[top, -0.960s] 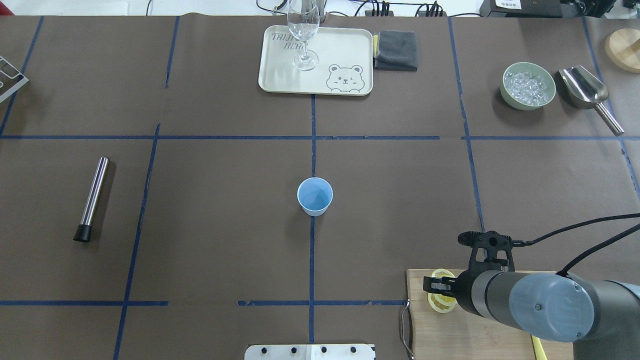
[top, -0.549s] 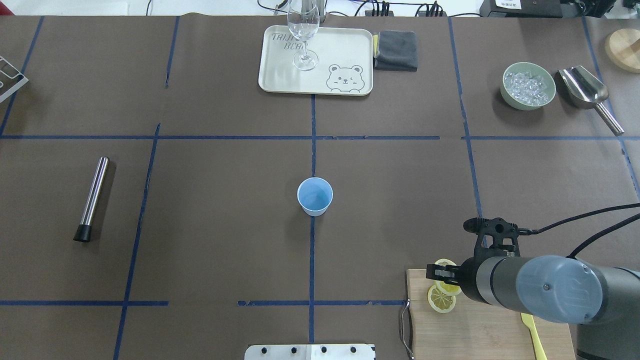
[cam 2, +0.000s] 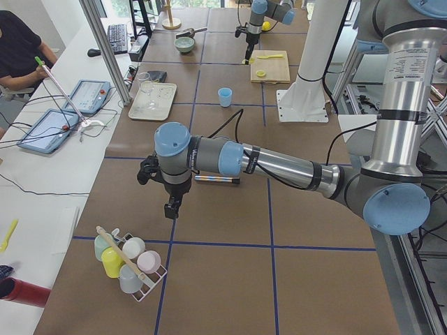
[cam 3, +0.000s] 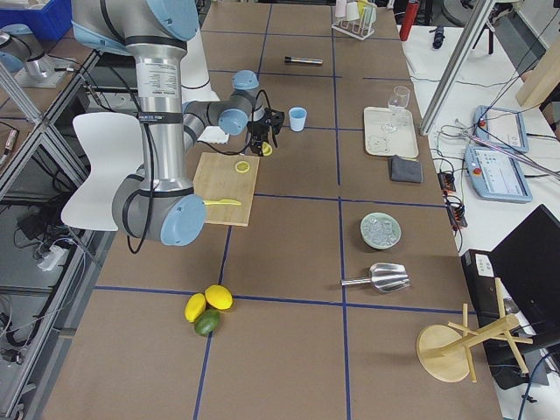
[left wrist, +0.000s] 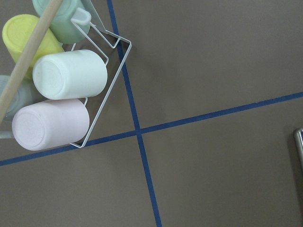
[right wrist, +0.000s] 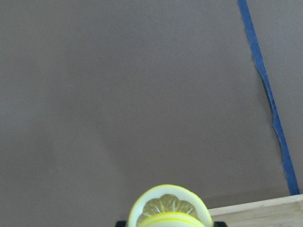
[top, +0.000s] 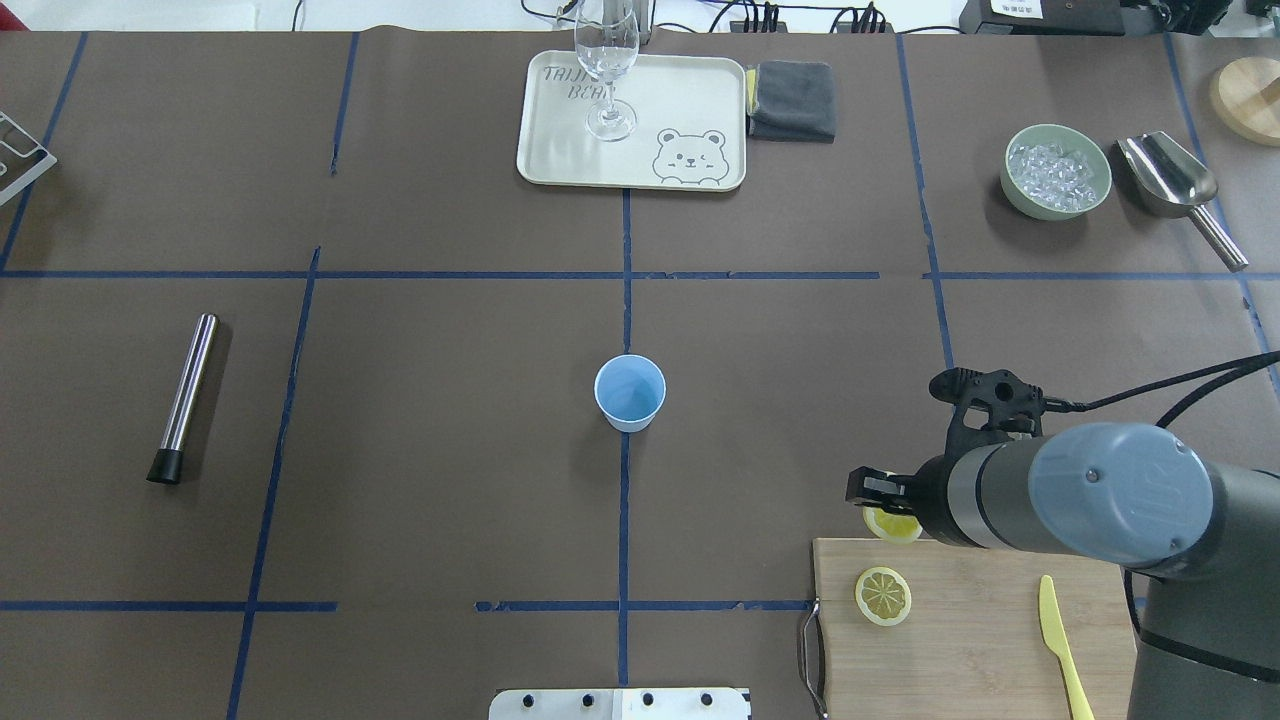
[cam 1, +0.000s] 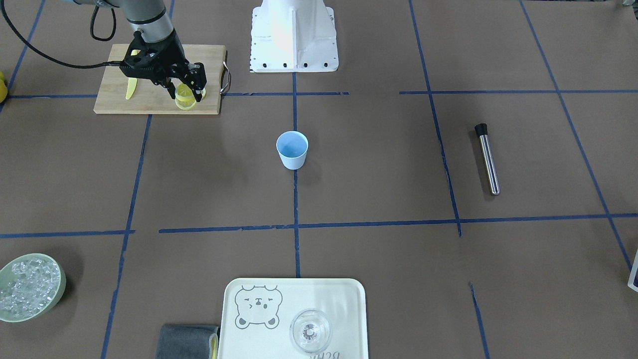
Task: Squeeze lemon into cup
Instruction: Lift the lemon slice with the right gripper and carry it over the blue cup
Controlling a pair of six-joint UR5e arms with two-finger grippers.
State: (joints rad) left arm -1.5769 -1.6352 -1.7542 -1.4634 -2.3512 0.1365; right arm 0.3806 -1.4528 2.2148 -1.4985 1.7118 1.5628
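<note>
Yellow lemon slice (top: 894,526) is clamped in the right gripper (top: 884,508), held above the cutting board's (top: 960,650) far edge; the blue cup (top: 630,393) stands well apart, mid-counter (top: 420,420).

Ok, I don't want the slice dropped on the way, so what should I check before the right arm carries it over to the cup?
1. Lemon slice held in the right hand: ok, the wrist view shows it clamped.
2. Cup upright, mouth open: ok.
3. Cup empty: ok, only its blue inside shows.
4. Route to the cup: ok, only bare table lies between in the overhead view.
5. Left hand out of the way: ok, it is near the mug rack.
6. Grip firm enough for the carry: cannot tell.
</note>
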